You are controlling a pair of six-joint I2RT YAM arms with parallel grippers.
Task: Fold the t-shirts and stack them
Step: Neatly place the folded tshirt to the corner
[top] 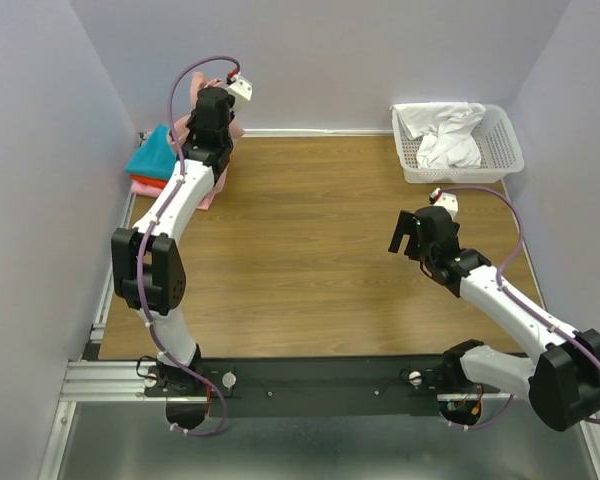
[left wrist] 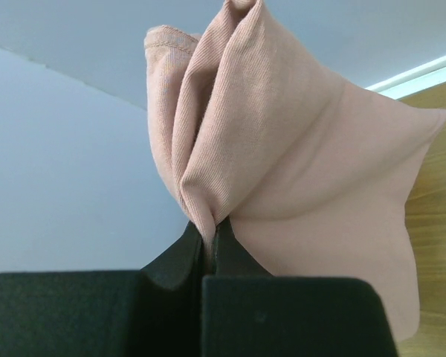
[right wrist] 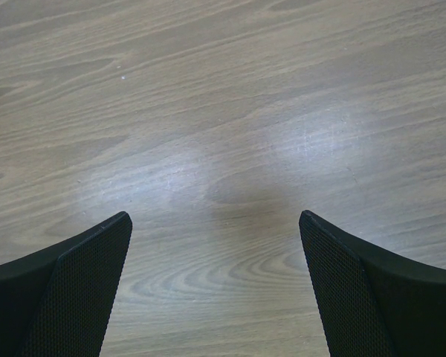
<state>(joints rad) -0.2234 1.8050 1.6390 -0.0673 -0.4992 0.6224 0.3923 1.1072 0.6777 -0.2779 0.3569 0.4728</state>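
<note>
A folded dusty-pink t-shirt (left wrist: 282, 149) hangs bunched from my left gripper (left wrist: 210, 232), which is shut on a pinch of its cloth. In the top view that gripper is at the far left back of the table, over a stack with a teal t-shirt (top: 152, 155) on top and an orange-red one (top: 145, 184) beneath it. Pink cloth (top: 208, 196) shows beside the arm there. My right gripper (top: 405, 235) hovers open over bare wood right of centre, with nothing between its fingers (right wrist: 82, 275).
A white mesh basket (top: 507, 150) stands at the back right with crumpled white cloth (top: 445, 135) in it. Walls close in the table on the left, back and right. The wooden tabletop (top: 310, 240) lies between the two arms.
</note>
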